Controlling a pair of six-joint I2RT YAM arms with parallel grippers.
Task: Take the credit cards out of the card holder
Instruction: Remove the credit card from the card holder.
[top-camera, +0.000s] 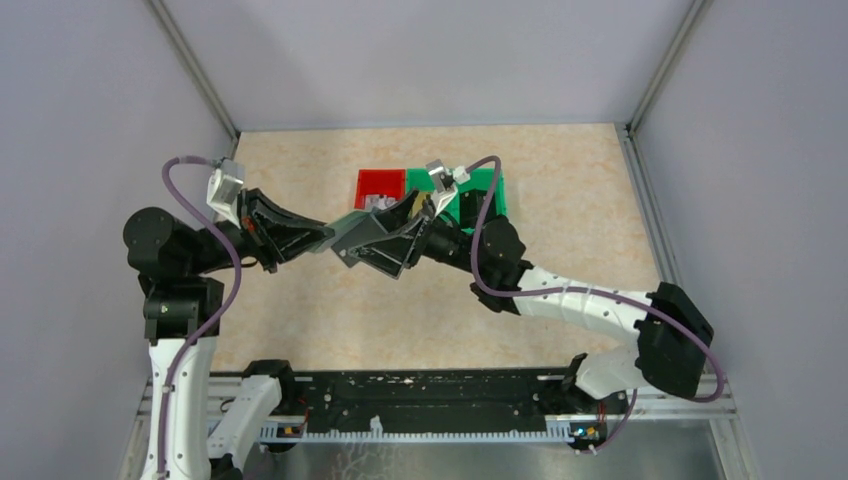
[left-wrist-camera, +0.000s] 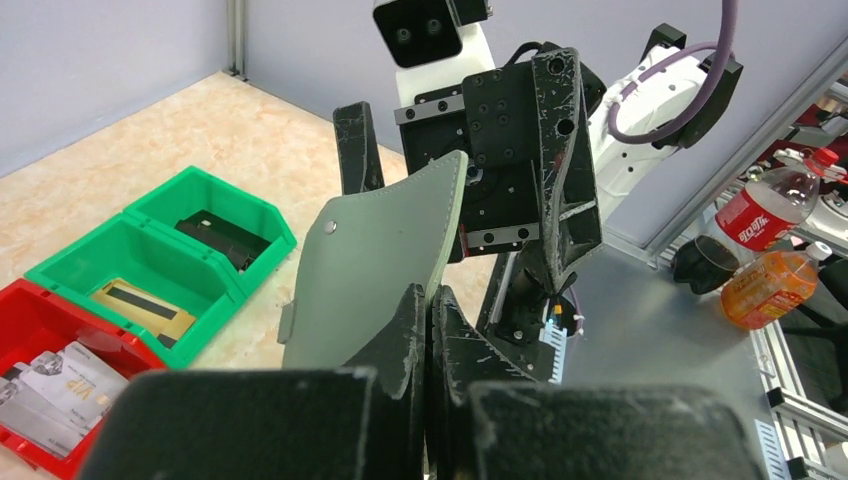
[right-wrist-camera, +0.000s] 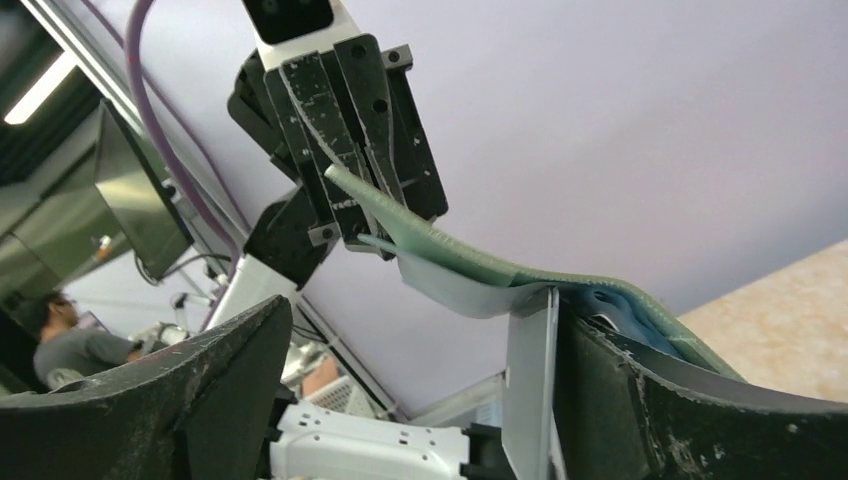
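Currently the left claw (left-wrist-camera: 430, 305) is pinching the near edge of the card holder (left-wrist-camera: 375, 260), fingers pressed together on the grey-green cover and holding it up off the desk (top-camera: 300, 320). Holder is hanging open between the two arms, above the middle of the desk. Its outer face, with a small stud, is facing the left wrist camera, and the closing tab is showing at the lower left edge.

Right claw (right-wrist-camera: 425, 330) is meeting the holder from the opposite side with fingers spread wide, one on each side of the far flap, gripping nothing. In the right wrist view the pale blue-grey lining is bowing down under the green cover. A pale grey card (right-wrist-camera: 530, 385) is standing on edge just inside the right-hand finger (right-wrist-camera: 640, 400). Cannot tell whether it is touching the finger or sitting in a pocket.

Farther back, a red bin (top-camera: 378, 180) and green bins (top-camera: 490, 192) are sitting side by side at the far side of the desk. Red bin is holding pale silver cards (left-wrist-camera: 65, 380). The green bin next to it is holding a gold card (left-wrist-camera: 150, 310) with a dark stripe, and the farther green bin is holding a dark card (left-wrist-camera: 222, 233).
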